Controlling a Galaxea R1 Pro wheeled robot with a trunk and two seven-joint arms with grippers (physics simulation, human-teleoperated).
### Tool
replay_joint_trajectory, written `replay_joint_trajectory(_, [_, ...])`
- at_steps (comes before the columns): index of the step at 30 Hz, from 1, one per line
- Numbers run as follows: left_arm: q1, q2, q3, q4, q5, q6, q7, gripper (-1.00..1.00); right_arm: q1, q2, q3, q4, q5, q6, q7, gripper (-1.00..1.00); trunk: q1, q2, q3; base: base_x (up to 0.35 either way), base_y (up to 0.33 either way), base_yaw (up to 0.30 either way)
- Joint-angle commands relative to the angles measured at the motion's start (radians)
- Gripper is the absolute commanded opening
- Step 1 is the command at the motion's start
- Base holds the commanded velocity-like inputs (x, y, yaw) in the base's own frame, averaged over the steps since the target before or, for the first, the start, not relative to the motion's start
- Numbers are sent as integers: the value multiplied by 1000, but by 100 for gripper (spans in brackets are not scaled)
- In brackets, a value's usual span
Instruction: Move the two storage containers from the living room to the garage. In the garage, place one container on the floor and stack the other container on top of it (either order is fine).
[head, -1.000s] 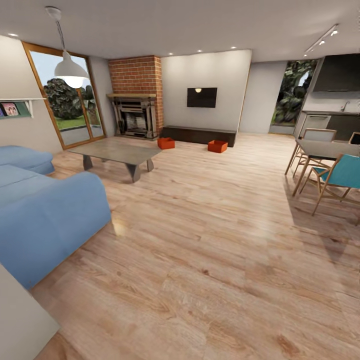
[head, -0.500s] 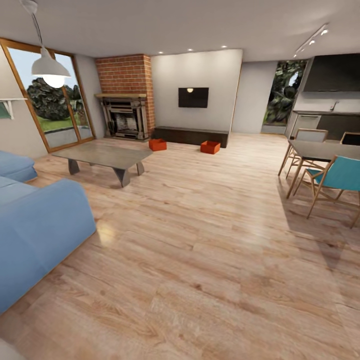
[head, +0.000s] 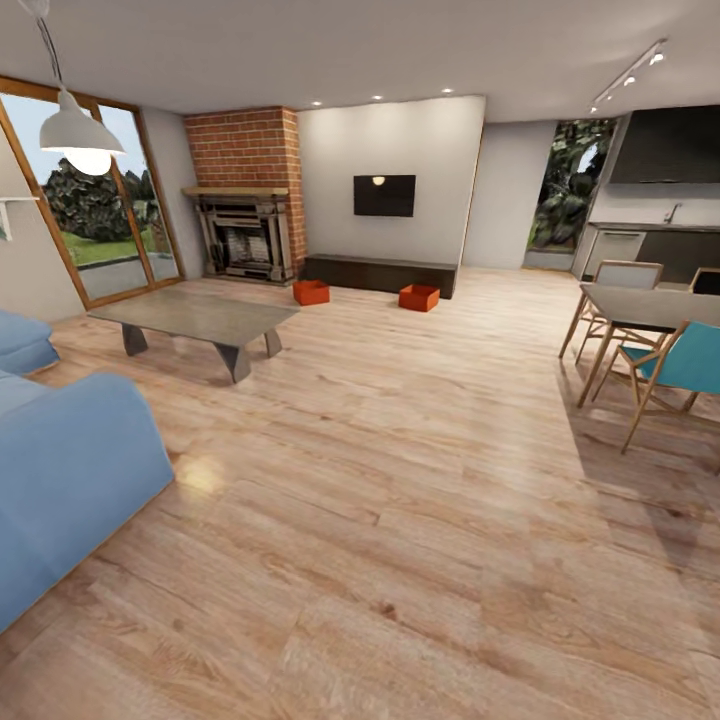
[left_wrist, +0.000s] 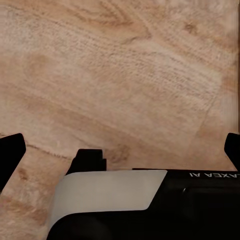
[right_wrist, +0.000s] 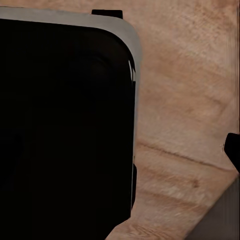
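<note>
Orange bins (head: 311, 292) (head: 419, 297), upper centre, sit slightly nearer after our view swung right; we're approaching. Gripper states: left open, right cannot tell.

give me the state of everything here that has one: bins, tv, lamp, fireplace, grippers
left bin: upright, open-topped, on the wood floor by the low cabinet
right bin: upright, open-topped, on the floor, apart from the left one
tv: off, dark screen
pendant lamp: lit
fireplace: no fire visible
left gripper: open, empty, over the floor
right gripper: one fingertip in view, cannot tell if open
</note>
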Motion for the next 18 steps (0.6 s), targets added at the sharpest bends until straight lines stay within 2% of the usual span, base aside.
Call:
replay_joint_trajectory(1, [-1,0,-9,1,9,-4,4,100,0,0,0,0,-1,0,1,100,1,0,0,344,-122,0])
replay_joint_trajectory(18, [-1,-1,-9,1,9,-4,4,100,1,-1,0,0,4,0,-3,100,1,0,14,344,-123,0])
